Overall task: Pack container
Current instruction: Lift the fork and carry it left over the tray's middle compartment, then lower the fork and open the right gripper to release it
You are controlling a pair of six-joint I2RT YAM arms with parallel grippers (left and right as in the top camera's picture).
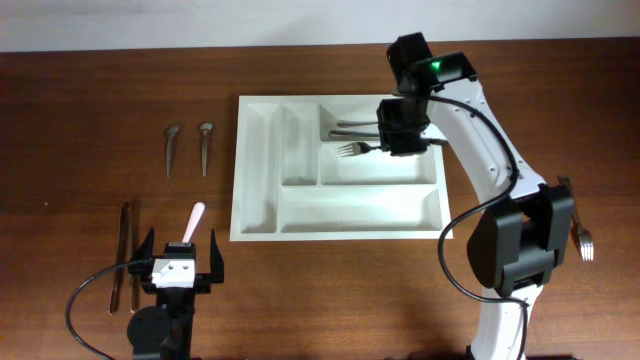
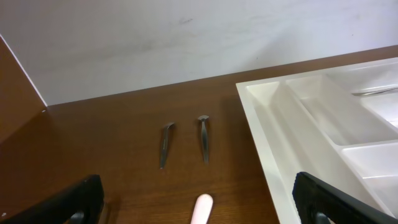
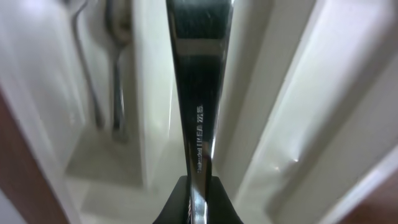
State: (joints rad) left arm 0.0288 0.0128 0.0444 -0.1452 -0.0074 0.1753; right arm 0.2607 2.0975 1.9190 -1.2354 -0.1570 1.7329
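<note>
Currently gripping a fork (image 1: pixel 352 149) by its handle in the right pincer (image 1: pixel 400 143), lengthwise over the tray (image 1: pixel 340 231) slot directly beneath (left pincer (image 1: pixel 180 240) wide, farther off).

We see a smooth white plastic container (image 1: pixel 258 170) on a matt wood-grain table (image 1: pixel 100 80); the fork (image 3: pixel 198 93) over it is glossy metal.

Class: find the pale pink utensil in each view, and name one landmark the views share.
Overhead: pink utensil, lower left, left of the white tray.
Left wrist: its rounded tip, bottom centre.
Right wrist: not in view.
Shared landmark: the white tray, right side in left wrist, filling right wrist.
</note>
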